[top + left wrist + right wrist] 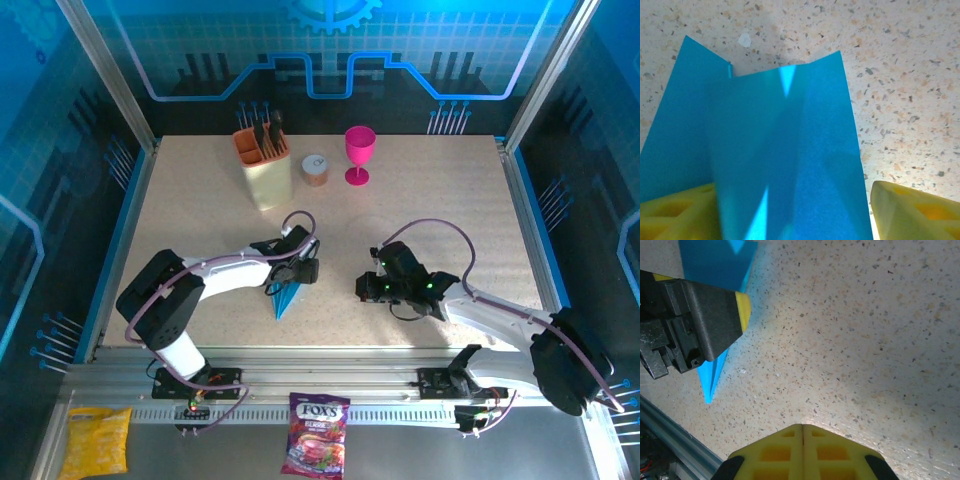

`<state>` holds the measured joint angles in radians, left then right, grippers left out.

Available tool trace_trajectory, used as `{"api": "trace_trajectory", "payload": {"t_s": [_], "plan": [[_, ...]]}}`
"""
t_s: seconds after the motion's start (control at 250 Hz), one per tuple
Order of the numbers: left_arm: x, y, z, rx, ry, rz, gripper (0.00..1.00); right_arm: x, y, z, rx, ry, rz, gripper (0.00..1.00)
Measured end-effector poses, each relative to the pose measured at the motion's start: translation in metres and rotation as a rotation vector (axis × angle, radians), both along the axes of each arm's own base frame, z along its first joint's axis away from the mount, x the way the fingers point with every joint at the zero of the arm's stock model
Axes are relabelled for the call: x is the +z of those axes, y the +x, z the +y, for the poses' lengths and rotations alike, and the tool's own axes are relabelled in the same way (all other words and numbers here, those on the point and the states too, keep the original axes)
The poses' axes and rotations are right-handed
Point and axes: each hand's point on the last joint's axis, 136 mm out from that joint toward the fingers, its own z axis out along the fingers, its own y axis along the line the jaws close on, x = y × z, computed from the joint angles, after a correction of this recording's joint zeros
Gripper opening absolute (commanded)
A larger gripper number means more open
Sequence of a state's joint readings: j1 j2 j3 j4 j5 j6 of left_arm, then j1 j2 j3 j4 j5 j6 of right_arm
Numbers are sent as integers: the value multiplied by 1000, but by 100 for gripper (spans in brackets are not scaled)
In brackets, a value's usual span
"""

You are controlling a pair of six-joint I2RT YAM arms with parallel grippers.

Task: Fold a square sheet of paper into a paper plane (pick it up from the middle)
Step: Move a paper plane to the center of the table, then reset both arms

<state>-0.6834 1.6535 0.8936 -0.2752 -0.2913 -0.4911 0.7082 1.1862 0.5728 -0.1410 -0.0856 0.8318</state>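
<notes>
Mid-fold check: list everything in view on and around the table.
paper plane: one, cyan-blue, near-centre table
utensil holder: one, beige and orange, far left-centre
tin: one, brown with silver lid, beside holder
goblet: one, pink, right of tin
candy bag: one, purple, front ledge centre
snack bag: one, yellow, front ledge left
left hand: one, yellow fingers, open around plane
right hand: one, yellow fingers, shut, above table

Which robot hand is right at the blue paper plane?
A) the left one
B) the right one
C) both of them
A: the paper plane lies under the left gripper, and in the left wrist view its blue folds sit between that gripper's yellow fingers. The right gripper is apart from it.
</notes>
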Motion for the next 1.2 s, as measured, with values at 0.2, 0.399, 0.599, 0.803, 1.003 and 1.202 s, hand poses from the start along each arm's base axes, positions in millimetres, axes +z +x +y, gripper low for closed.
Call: {"api": "trace_trajectory", "payload": {"t_s": [0.2, 0.399, 0.599, 0.803, 1.003, 1.202], "plan": [[22, 9, -7, -4, -34, -45, 73, 2, 1, 1, 1, 3, -4, 0], [32, 12, -7, -14, -37, -62, 73, 1, -1, 2, 7, 2, -2, 0], [63, 20, -6, -13, -59, -103, 83, 4, 0, 0, 7, -15, -8, 23], [165, 42, 9, 28, -137, -309, 100, 53, 21, -26, -72, -88, -134, 88], [246, 56, 71, 186, -112, -588, 100, 120, 70, -126, -434, -204, -343, 99], [226, 51, 164, 389, -2, -726, 100, 105, 91, -220, -679, -389, -369, 99]]}}
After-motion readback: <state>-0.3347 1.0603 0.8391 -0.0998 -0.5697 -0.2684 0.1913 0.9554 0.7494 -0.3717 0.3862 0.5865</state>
